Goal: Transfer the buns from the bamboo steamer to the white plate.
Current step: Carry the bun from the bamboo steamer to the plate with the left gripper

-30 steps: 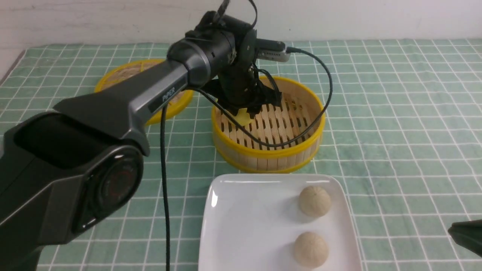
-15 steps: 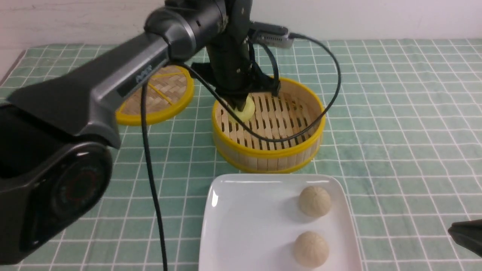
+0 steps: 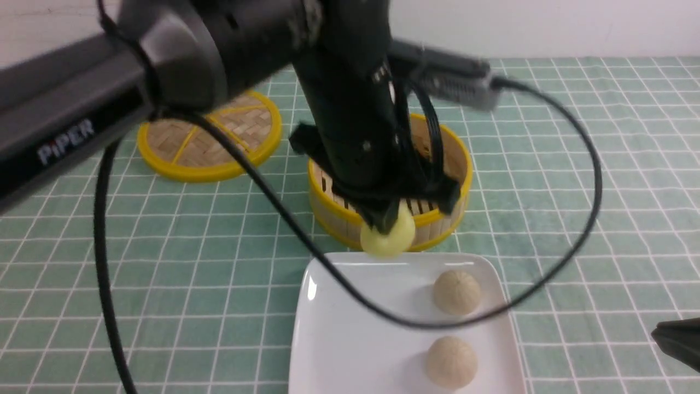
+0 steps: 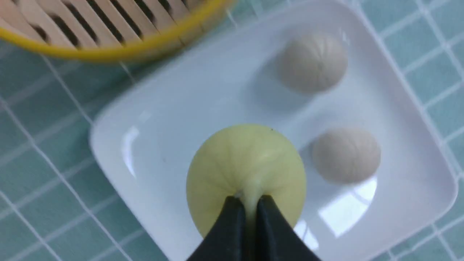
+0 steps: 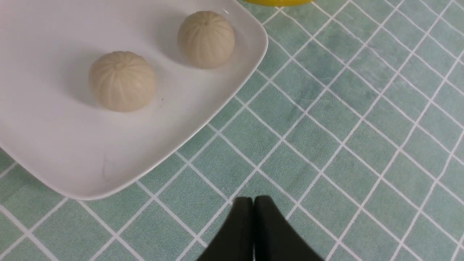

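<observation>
– Under the left gripper (image 4: 250,203), what is entered?
– One yellow bun (image 4: 246,163), pinched by its topknot, the tips clamped close on it. It hangs clear, and nothing below touches it.
– Changed from a second ago?
– Yes. Then the gripper was down inside the steamer (image 3: 437,219), at the bun on the slats. Now both are up and out, past the steamer's near wall, and the white plate (image 4: 181,90) lies directly below. By my reckoning the last carry is under way, with lowering and release still to do.
– Plate, contents?
– Two cream buns (image 3: 457,291), upright, apart from each other, off to the gripper's right. The stretch below the gripper is bare.
– Steamer, contents?
– No bun seen. The slats that show beyond the gripper are bare, and the arm hides the rest.
– Other entries?
– One woven lid (image 3: 210,137), flat on the tabletop (image 3: 574,191), well beyond the gripper and to its left. Right gripper (image 5: 253,203): tips together, holding nothing, over the tabletop near the plate's corner.
</observation>
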`<state>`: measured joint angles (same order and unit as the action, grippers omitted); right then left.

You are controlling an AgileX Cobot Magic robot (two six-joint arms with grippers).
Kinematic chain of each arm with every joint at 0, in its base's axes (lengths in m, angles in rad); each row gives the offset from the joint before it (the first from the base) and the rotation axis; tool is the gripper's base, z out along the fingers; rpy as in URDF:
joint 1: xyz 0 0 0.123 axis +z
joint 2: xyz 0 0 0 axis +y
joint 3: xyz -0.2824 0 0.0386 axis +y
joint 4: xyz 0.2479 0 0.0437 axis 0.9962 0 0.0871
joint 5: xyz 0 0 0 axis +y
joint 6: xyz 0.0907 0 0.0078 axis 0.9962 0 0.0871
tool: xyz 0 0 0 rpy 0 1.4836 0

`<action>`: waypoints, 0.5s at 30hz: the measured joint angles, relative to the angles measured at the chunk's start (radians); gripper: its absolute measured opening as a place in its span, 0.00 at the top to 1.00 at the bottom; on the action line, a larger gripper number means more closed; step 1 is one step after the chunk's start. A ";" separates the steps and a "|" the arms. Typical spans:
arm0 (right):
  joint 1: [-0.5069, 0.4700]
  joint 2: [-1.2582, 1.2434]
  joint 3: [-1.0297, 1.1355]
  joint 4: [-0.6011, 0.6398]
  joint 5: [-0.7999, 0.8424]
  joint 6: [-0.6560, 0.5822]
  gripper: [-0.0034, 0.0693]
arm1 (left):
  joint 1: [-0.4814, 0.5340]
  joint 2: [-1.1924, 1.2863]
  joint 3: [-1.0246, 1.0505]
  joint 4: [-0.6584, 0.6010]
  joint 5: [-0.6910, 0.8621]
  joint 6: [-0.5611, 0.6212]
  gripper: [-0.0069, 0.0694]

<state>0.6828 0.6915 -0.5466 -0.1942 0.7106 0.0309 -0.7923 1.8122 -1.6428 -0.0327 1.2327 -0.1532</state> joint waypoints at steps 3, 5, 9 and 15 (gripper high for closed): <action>0.000 0.000 0.000 0.000 0.000 0.000 0.92 | -0.046 0.020 0.137 0.002 -0.078 -0.042 0.88; 0.000 0.000 0.000 -0.001 0.004 0.000 0.91 | -0.058 0.045 0.197 0.012 -0.142 -0.074 0.87; 0.000 -0.002 0.000 -0.001 0.037 0.000 0.91 | -0.060 0.087 0.235 0.041 -0.212 -0.151 0.86; 0.000 -0.027 -0.053 0.010 0.250 0.011 0.90 | -0.060 0.117 0.237 0.104 -0.246 -0.241 0.76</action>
<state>0.6828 0.6646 -0.5994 -0.1839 0.9603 0.0420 -0.8525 1.9291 -1.4055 0.0715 0.9865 -0.3939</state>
